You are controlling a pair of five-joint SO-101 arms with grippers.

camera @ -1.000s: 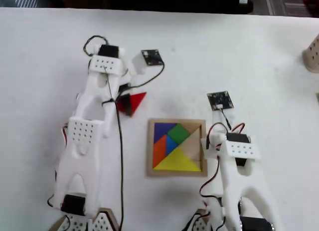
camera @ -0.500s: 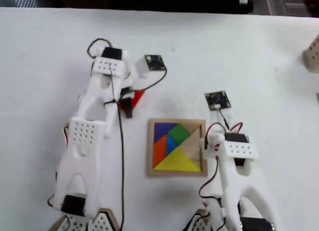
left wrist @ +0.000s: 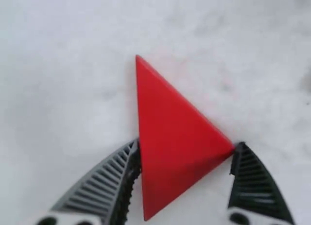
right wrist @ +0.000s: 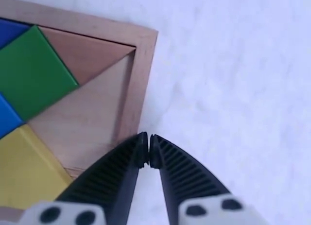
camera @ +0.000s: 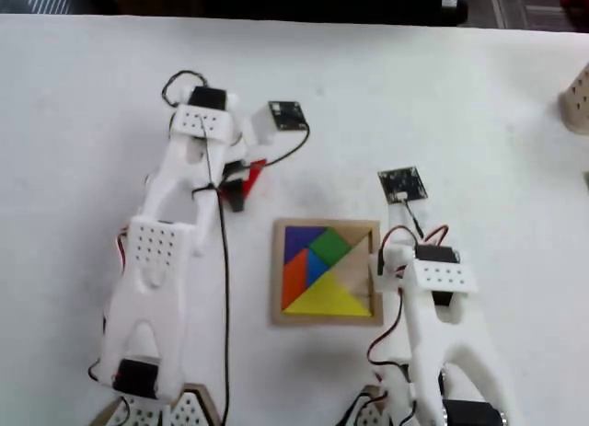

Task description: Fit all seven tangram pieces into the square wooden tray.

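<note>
The left arm has come forward over the red triangle (camera: 255,172) since a second ago, so from the high view I now see only a thin red sliver beside the wrist, where most of the piece was in the open before. The right arm has barely shifted.

From above, the left arm's white shell and black cable cover most of the triangle. I cannot tell whether the piece lies flat on the table (camera: 460,95) or is lifted off it. In the left wrist view, both finger bases are cut off at the frame edge.

The left gripper (left wrist: 188,152) is spread wide around the triangle. One ribbed grey finger presses on the long straight edge and the black finger touches the opposite corner, so the piece is pinched between them. The piece sits well up and to the left of the square wooden tray (camera: 327,226).

The right gripper (right wrist: 148,148) has its ribbed fingers pressed together, holding nothing, with the tips over the tray's rim near a corner.

The triangle is smooth, flat and glossy red with sharp corners. The tray is pale grained wood with a raised border. Inside it I see a green square (right wrist: 34,74), a yellow piece (right wrist: 24,171), a brown triangle (right wrist: 87,50) and a bare triangular gap (right wrist: 92,118).
</note>
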